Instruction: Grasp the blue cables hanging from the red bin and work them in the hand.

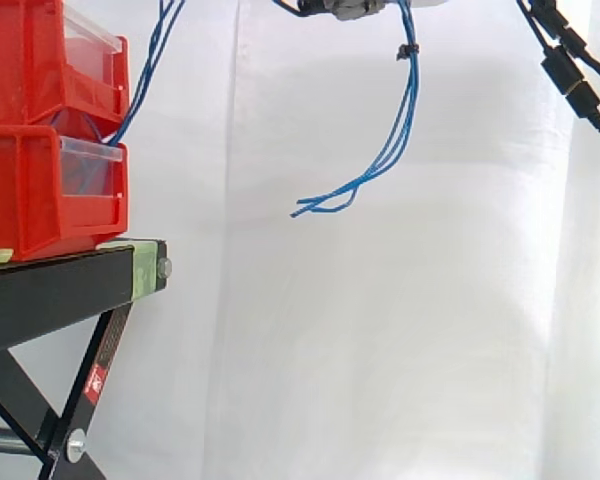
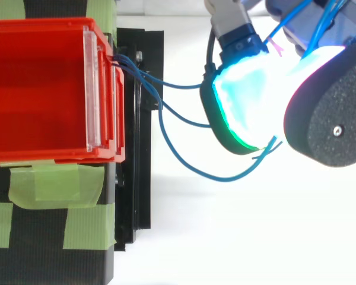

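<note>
This looks like a robotics lab test corner. A plain white curtain (image 1: 380,350) covers the whole background. At the left of the frame, stacked red bins (image 1: 20,190) sit on a black stand (image 1: 50,290), patched with green tape (image 2: 53,184).

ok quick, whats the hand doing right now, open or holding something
hand: shut on the blue cables, which are pinched between its pads with the loose ends hanging below
</note>
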Tool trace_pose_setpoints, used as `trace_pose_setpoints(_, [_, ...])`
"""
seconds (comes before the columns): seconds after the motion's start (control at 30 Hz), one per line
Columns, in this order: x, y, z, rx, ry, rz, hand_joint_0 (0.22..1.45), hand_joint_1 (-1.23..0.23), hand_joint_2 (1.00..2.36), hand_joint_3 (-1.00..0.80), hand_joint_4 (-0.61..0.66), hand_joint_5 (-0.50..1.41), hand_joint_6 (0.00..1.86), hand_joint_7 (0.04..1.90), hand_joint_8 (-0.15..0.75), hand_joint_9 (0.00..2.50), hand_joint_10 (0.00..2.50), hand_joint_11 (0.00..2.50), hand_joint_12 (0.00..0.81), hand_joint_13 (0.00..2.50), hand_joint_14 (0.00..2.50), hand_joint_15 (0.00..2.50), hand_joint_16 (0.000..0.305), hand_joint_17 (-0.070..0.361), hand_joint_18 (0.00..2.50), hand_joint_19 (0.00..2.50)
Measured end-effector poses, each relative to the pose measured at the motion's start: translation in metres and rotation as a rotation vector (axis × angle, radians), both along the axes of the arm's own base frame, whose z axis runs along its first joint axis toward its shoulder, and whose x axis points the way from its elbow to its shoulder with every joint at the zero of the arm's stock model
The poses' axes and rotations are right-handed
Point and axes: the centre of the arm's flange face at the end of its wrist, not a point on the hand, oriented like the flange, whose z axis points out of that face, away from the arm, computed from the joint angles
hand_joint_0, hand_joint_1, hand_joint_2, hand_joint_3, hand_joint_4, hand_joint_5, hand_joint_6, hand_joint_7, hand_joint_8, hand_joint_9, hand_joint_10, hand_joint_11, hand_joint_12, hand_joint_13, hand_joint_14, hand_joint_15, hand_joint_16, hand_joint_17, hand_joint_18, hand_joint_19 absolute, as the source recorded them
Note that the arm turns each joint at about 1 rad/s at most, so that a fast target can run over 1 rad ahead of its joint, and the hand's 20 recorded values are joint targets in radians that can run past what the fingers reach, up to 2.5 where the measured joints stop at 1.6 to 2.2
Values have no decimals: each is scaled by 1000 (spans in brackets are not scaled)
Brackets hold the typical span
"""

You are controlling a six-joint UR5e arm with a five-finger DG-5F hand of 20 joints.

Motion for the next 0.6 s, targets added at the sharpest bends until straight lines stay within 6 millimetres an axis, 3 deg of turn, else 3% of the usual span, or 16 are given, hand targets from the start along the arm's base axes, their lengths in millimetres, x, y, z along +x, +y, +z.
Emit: trace_pose_setpoints(0.6, [0, 0, 0, 0, 0, 0, 916, -647, 1022, -331, 197, 352, 584, 1339, 398, 648, 2500, 2437, 453, 964, 2275, 1346, 59, 132, 1309, 1245])
